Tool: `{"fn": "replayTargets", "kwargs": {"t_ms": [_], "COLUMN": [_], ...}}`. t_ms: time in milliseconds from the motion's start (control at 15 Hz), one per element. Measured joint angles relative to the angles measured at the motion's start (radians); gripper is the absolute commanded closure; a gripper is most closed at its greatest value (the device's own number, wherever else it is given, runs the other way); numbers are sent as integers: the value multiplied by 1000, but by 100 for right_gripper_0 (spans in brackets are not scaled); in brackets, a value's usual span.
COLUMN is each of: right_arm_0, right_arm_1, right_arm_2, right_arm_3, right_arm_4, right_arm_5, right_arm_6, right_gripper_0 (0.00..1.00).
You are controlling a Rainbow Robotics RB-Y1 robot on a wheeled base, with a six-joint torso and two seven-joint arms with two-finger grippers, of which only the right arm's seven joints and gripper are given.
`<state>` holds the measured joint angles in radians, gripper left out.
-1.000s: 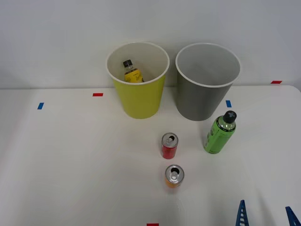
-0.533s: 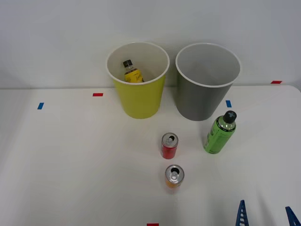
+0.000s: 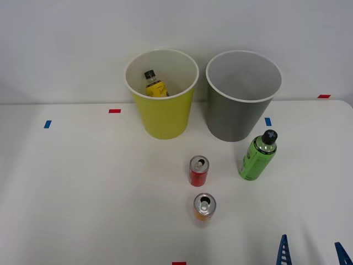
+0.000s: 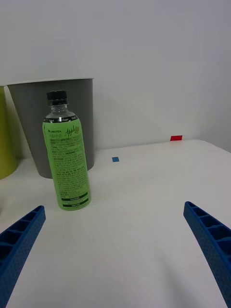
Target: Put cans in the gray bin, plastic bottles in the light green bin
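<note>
Right gripper [image 3: 311,251]: stood wide open and empty, low at the near right of the table [image 3: 83,193], fingers [image 4: 211,240] spread apart.
Green bottle [image 4: 66,156]: upright just in front of the gray bin [image 3: 242,105], apart from the gripper.
Step in hand: likely the approach; best to centre the spread fingers on the bottle's body, below the cap, and close squarely to avoid tipping it.
Light green bin [image 3: 162,116]: held the yellow-label bottle [image 3: 154,84].
Cans: red can [image 3: 198,170] and orange can [image 3: 204,206] stood on the table.
Change: none visible; gripper and objects sat as they had a second before.
</note>
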<state>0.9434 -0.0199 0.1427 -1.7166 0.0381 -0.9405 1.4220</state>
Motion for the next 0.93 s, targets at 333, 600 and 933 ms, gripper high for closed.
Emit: {"fn": "replayTargets", "kwargs": {"t_ms": [333, 600, 933], "right_arm_0": [0, 0, 0], "right_arm_1": [0, 0, 0], "right_arm_2": [0, 0, 0], "right_arm_3": [0, 0, 0], "right_arm_4": [0, 0, 0], "right_arm_5": [0, 0, 0], "right_arm_6": [0, 0, 0], "right_gripper_0": [0, 0, 0]}}
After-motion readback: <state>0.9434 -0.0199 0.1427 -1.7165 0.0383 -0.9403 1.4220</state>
